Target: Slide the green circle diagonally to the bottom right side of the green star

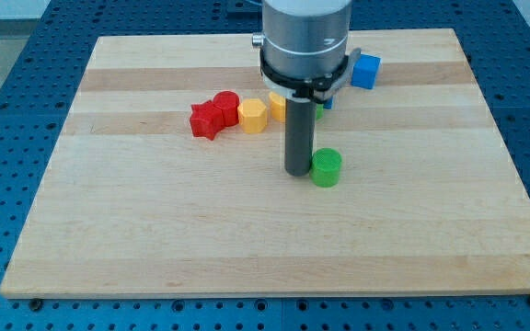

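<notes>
The green circle (326, 167) is a short green cylinder near the board's middle. My tip (298, 172) rests on the board just at the circle's left side, touching or nearly touching it. The green star (319, 113) shows only as a small green sliver behind the rod, above the circle; most of it is hidden by the arm.
A red star (207, 119) and a red cylinder (225, 104) sit at the upper left of the tip, beside a yellow hexagon (252, 116). Another yellow block (277, 104) is partly hidden by the rod. A blue cube (365, 71) lies at the upper right. The wooden board (155, 230) has blue table around it.
</notes>
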Action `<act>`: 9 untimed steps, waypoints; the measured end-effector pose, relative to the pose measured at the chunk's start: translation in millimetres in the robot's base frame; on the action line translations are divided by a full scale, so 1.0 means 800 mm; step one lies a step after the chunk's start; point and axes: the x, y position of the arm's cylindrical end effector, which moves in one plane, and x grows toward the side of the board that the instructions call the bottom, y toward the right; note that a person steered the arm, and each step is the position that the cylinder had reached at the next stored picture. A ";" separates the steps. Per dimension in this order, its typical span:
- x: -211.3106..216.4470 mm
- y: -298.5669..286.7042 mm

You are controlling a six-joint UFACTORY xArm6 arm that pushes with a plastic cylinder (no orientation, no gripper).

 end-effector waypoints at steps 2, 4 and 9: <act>-0.044 0.057; -0.029 0.035; 0.042 0.080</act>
